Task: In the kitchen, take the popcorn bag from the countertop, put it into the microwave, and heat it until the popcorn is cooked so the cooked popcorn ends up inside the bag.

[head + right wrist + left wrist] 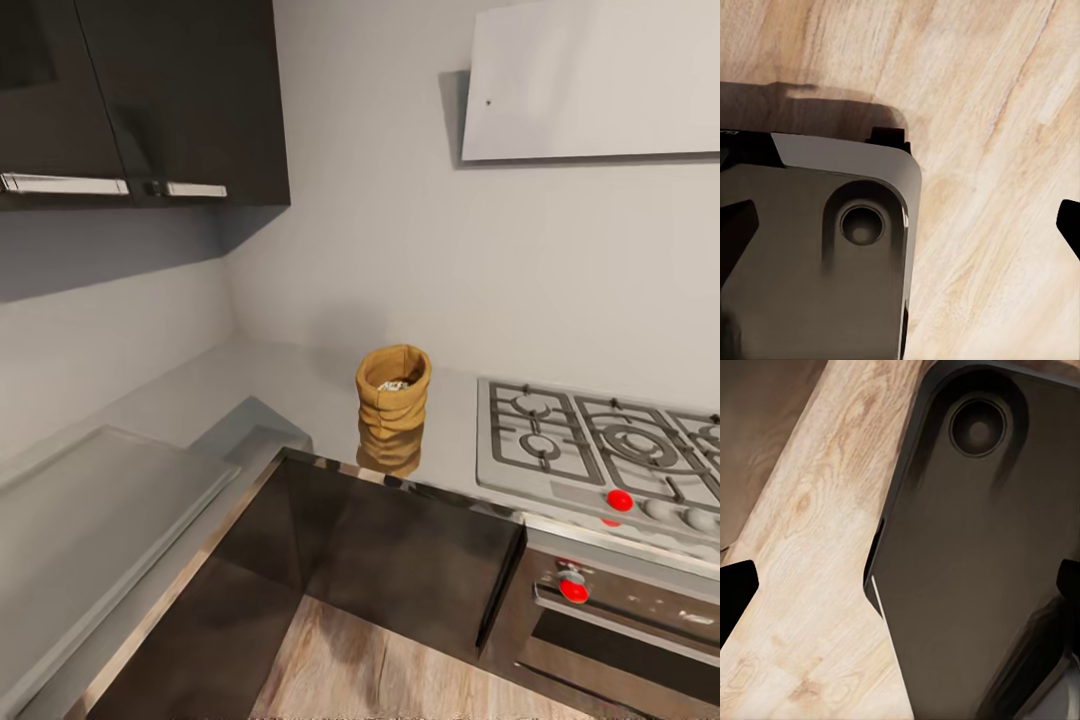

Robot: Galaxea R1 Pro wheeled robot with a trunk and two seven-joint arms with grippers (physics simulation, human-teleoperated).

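The tan popcorn bag (393,395) stands upright on the grey countertop (300,385), near the inner corner and just left of the hob. Whitish popcorn (392,385) shows through its rolled mouth. Its reflection lies on the glossy top in front of it. My left gripper (900,585) is open, its dark fingertips (735,596) far apart, and it hangs over my dark base and the wooden floor. My right gripper (904,229) is open too, with nothing between its fingertips (1071,221). The microwave is out of view.
A steel gas hob (600,440) sits right of the bag, above a dark oven with a red knob (574,590). Dark wall cabinets (150,100) hang at the upper left and a pale hood (590,80) at the upper right. A raised grey slab (90,510) covers the left counter run.
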